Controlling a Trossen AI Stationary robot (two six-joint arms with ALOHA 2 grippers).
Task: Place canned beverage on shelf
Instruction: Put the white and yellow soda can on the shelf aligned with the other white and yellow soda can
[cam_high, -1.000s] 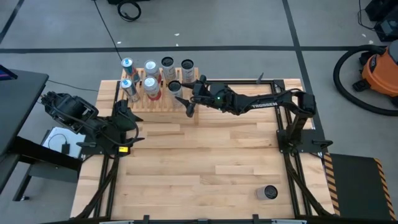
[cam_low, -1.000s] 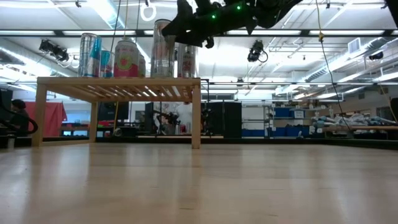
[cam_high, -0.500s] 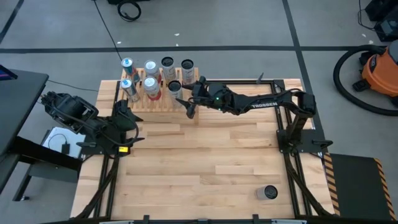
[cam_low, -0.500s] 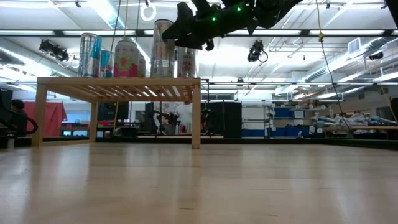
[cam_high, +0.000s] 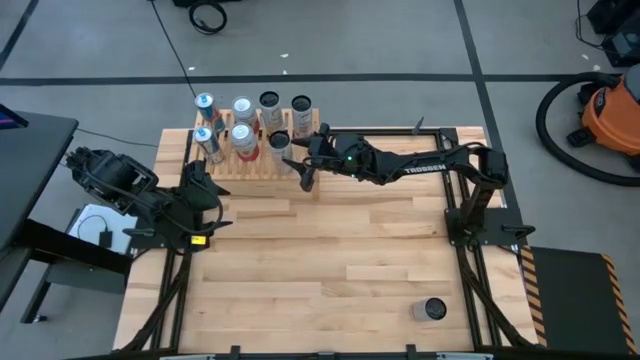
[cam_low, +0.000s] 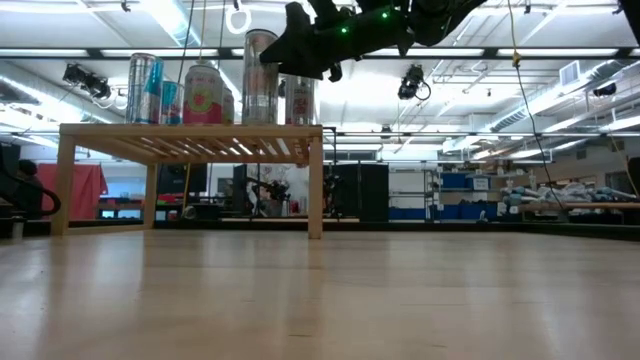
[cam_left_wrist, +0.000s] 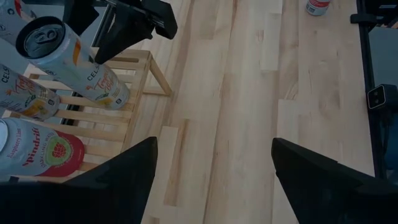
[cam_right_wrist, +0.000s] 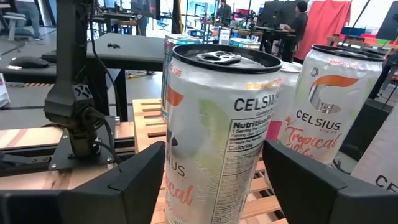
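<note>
I'm seeing right end effector (cam_high: 296, 164) hovering fingers apart by can (cam_right_wrist: 214, 134) | can standing upright on shelf (cam_high: 262, 160) | left end effector (cam_high: 205, 195) waiting open at bench (cam_high: 330, 250) edge

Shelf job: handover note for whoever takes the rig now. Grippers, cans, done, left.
Right gripper: open at the shelf's right end, fingers either side of a Celsius can standing on the slats; whether they touch it is unclear.
Left gripper: open, parked near the shelf's left front, holding nothing.
Done: about six cans stand on the shelf.
Left: back the right gripper off, then fetch the lone can near the table's front right, probably the next one to shelve.
</note>
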